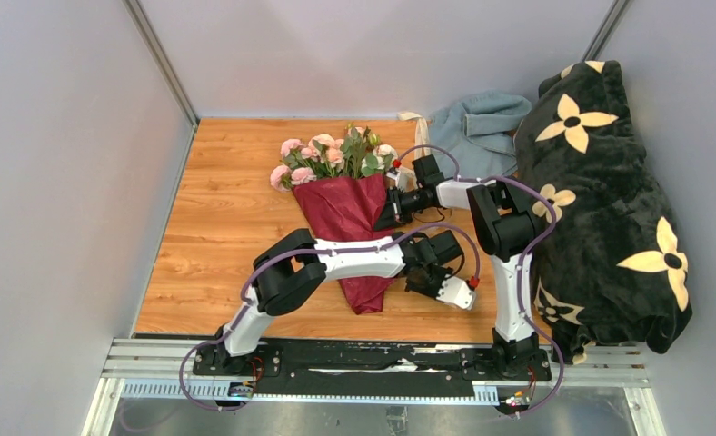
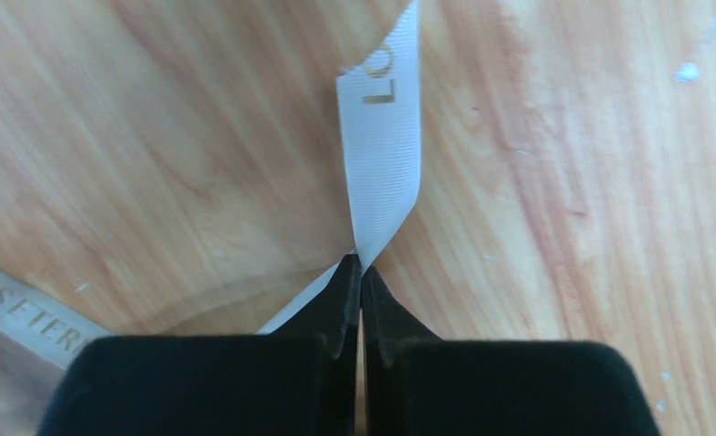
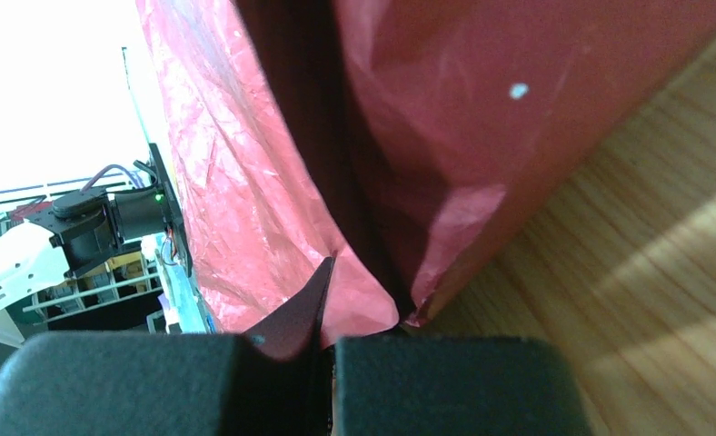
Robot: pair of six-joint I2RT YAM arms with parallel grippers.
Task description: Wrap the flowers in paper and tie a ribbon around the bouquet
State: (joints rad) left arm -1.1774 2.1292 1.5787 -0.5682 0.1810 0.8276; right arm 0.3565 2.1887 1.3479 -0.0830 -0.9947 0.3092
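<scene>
Between the closed fingertips of the left gripper (image 2: 361, 265) sits the cream ribbon (image 2: 382, 154), pinched flat where the two black pads meet, with no gap visible between them. Beyond the tips the ribbon runs forward and slightly to the right over the wooden table (image 2: 154, 136), its ribbed face printed with the gold letters "LO"; a second stretch with more gold lettering lies low on that hand's left side, against the wood. From above, this hand is just right of the narrow lower end of the bouquet (image 1: 350, 213), its forearm crossing over the burgundy cone. Farther up the cone's right edge, the right gripper (image 3: 332, 300) is shut on a fold of the crinkled burgundy paper (image 3: 245, 182), which rises ahead of its fingers and fills most of its wrist view, bare wood showing to its right. Past that hand, the pink and cream roses (image 1: 327, 156) fan out of the wide mouth of the cone. A grey-blue cloth (image 1: 477, 127) and a black blanket with cream flower shapes (image 1: 600, 200) lie to the right arm's outer side.
</scene>
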